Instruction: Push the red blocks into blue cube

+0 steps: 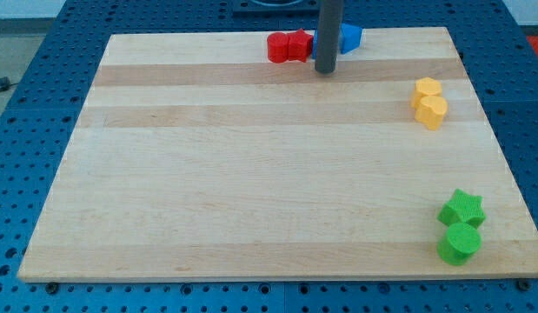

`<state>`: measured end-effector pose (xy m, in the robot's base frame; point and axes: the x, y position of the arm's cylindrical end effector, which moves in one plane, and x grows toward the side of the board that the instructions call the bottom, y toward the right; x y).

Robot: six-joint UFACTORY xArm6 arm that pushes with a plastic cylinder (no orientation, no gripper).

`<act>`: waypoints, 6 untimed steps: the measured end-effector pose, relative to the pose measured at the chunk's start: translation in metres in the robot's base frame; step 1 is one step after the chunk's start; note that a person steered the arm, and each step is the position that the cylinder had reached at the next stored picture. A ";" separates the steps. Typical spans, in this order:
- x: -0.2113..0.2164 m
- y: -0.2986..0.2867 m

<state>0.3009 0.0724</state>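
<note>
Two red blocks sit side by side at the view's top centre: a red cylinder [278, 48] on the left and a red star-like block [297, 45] touching it on the right. A blue block [348, 36] lies just right of them, partly hidden behind the rod. My tip [326, 69] rests on the board just below the blue block, close to it and the red star-like block. The red star-like block touches the blue block; the rod covers only the blue block's middle.
Two yellow blocks [429, 102] touch each other near the view's right edge. A green star [462, 209] and a green cylinder [459, 243] sit together at the bottom right corner. The wooden board [251, 174] lies on a blue perforated table.
</note>
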 end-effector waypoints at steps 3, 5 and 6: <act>-0.038 -0.114; -0.093 -0.085; -0.090 -0.080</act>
<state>0.2106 -0.0078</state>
